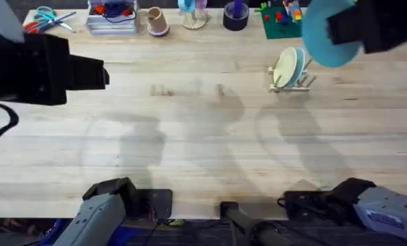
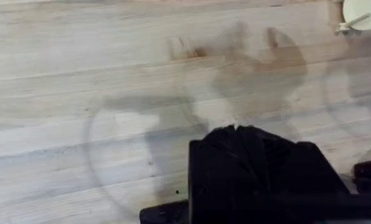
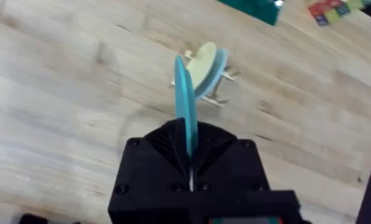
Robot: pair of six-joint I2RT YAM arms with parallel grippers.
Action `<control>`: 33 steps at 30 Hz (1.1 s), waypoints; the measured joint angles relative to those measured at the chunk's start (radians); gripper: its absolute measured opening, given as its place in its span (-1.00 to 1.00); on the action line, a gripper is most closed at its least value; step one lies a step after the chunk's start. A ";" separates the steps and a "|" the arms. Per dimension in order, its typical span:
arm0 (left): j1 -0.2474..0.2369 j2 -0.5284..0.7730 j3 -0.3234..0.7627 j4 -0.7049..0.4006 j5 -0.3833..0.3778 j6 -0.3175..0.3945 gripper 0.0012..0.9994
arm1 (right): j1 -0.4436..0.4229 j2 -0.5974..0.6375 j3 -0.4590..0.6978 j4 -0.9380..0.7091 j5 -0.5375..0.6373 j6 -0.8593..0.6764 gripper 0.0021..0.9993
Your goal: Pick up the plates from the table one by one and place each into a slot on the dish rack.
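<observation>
Holding the turquoise-blue plate [image 3: 185, 102] by its edge, the right claw [image 3: 190, 163] is squeezed tight on it, with the plate standing thin and upright between the black fingers. From overhead the same plate [image 1: 323, 33] hangs up in the air near the far right part of the counter [image 1: 203, 150], above and a bit to the right of the dish rack [image 1: 290, 83]. The dish rack sits on the counter with a cream plate [image 1: 284, 68] and a pale blue plate [image 1: 299, 63] already standing in it, side by side. In the right wrist view the rack [image 3: 205, 84] lies past the blue plate, not touching it. Along the far edge of the counter sit scissors [image 1: 45, 19], a wire basket [image 1: 112, 17], a cup on its side [image 1: 157, 22], a dark round pot [image 1: 235, 16] and a green board with blocks [image 1: 282, 19]. The green board is close behind the rack. The whole middle and near part of the counter is bare wood, so there is lots of room there. The left claw [image 2: 238, 140] is up high over the left side, and its black fingers look pressed shut with nothing in them.
</observation>
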 joint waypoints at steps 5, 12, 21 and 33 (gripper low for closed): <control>0.000 0.000 0.000 0.000 -0.018 -0.012 -0.92 | 0.000 -0.062 0.000 -0.027 0.035 0.056 -0.95; 0.000 0.000 0.000 0.000 -0.022 -0.018 0.59 | 0.000 -0.105 0.000 -0.095 0.049 0.141 -0.95; 0.000 0.000 0.000 0.000 -0.025 -0.025 0.99 | 0.000 -0.104 0.000 -0.114 0.052 0.286 -0.95; 0.000 0.000 0.000 0.000 -0.025 -0.025 0.99 | 0.000 -0.104 0.000 -0.116 0.062 0.402 -0.95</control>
